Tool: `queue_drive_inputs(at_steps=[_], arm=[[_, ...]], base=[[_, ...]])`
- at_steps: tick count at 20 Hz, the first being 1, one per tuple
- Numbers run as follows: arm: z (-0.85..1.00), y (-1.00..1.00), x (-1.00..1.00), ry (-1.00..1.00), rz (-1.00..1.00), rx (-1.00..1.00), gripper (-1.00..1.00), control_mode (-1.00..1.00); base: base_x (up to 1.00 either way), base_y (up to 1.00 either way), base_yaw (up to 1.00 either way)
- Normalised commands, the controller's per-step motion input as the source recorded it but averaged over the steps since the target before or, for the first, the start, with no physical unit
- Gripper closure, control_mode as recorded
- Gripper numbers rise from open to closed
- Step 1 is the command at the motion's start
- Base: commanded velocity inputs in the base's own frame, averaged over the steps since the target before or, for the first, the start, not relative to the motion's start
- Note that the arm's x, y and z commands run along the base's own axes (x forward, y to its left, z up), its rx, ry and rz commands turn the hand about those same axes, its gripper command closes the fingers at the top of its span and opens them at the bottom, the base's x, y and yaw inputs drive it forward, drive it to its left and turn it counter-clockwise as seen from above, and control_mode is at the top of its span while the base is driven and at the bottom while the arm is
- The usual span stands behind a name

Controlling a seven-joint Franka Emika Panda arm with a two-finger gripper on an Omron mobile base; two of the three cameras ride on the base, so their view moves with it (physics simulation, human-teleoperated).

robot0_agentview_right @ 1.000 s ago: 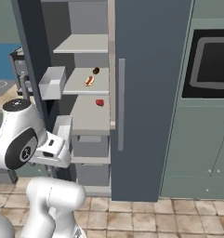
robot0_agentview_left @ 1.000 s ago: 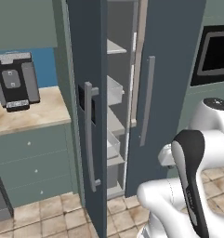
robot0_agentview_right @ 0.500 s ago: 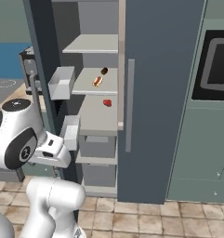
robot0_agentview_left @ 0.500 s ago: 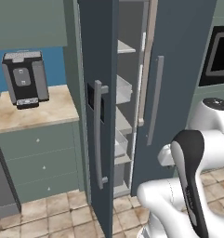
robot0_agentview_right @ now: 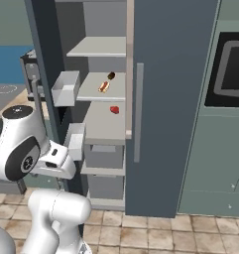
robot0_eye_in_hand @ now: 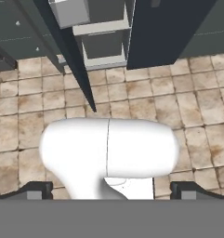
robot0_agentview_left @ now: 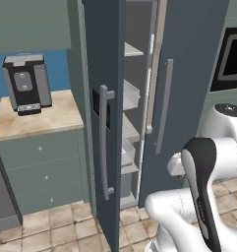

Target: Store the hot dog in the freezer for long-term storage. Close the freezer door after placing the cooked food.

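From the left base view, everything had slid rightward since a moment before, so I took it the base was driving, not the things moving. The door [robot0_agentview_left: 106, 123] stood ajar beside the coffee machine [robot0_agentview_left: 25, 82] on the surface [robot0_agentview_left: 36, 120].

In the right base view, the hot dog [robot0_agentview_right: 104, 87] lay near the shelf's [robot0_agentview_right: 86, 93] front edge inside the freezer [robot0_agentview_right: 175, 99]: stored, I judged, with only closing left.

In the hand view the fingertips [robot0_eye_in_hand: 35, 190] sat wide, jaws apart, empty.
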Motion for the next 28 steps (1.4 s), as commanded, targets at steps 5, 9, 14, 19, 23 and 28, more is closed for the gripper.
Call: queue_drive_inputs(at_steps=[5,9,14,19,23,28], arm=[[0.04,0.02,-0.11,-0.11,-0.02,0.00,-1.00,-1.00],[0.14,0.64,-0.02,-0.28,-0.22,-0.07,-1.00,-1.00],[0.30,0.93,0.06,-0.23,-0.31,-0.19,-1.00,-1.00],[0.00,0.43,0.28,-0.16,-0.20,-0.29,-1.00,-1.00],[0.01,0.71,0.49,-0.26,-0.22,-0.18,-1.00,-1.00],[0.11,0.71,0.42,-0.28,-0.22,-0.12,-1.00,-1.00]], base=[[0.00,0.00,0.00],[0.00,0.00,0.00],[0.00,0.00,0.00],[0.00,0.00,0.00],[0.00,0.00,0.00],[0.00,0.00,0.00]])
